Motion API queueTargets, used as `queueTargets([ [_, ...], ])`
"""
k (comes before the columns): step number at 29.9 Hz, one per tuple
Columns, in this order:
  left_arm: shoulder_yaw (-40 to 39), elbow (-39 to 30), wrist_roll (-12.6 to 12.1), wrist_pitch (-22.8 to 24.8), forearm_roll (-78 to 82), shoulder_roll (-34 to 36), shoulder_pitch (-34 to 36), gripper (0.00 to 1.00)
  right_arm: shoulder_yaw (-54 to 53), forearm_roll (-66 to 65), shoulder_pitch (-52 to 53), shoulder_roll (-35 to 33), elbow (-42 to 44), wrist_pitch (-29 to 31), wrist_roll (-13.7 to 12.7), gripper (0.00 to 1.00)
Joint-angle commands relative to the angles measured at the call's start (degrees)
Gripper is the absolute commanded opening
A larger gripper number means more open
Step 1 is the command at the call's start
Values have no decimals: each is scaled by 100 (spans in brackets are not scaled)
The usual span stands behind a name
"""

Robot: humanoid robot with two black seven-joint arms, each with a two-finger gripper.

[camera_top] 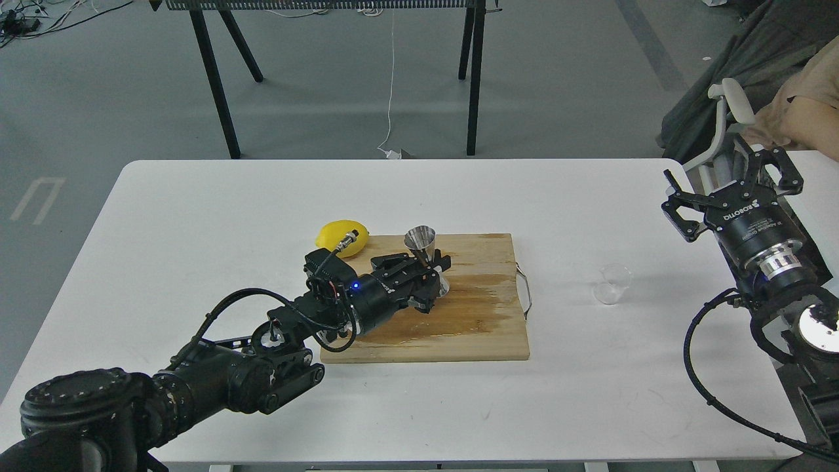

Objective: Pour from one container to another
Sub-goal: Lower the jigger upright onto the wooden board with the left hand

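The shiny steel jigger [423, 244] stands upright low over the wooden cutting board [472, 328], its base at or just above the wood. My left gripper [429, 274] is shut on its narrow waist. The small transparent cup [612, 284] sits on the white table to the right of the board. Behind and to the right of the cup, my right gripper [729, 176] hangs open above the table's right edge, holding nothing.
A yellow lemon [341, 237] lies off the board's far left corner, close behind my left arm. The board has a wet brown stain and a metal handle [524, 292] on its right side. A person's arm and a chair are beyond the right gripper.
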State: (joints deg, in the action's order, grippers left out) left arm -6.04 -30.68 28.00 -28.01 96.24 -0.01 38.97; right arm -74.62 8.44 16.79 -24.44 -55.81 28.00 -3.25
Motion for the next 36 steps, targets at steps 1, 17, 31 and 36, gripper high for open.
queueTargets([
  [1,15,228,0,1,9,1,-82,12,-8,0,0,1,0,0,0,99],
  [17,6,466,0,1,9,1,-135,21,-8,0,0,-16,-9,0,0,99],
  [31,-2,466,0,1,9,1,-223,28,-8,0,0,-16,0,0,0,99],
  [36,-2,431,0,1,9,1,-258,35,-8,0,0,-17,0,0,0,99],
])
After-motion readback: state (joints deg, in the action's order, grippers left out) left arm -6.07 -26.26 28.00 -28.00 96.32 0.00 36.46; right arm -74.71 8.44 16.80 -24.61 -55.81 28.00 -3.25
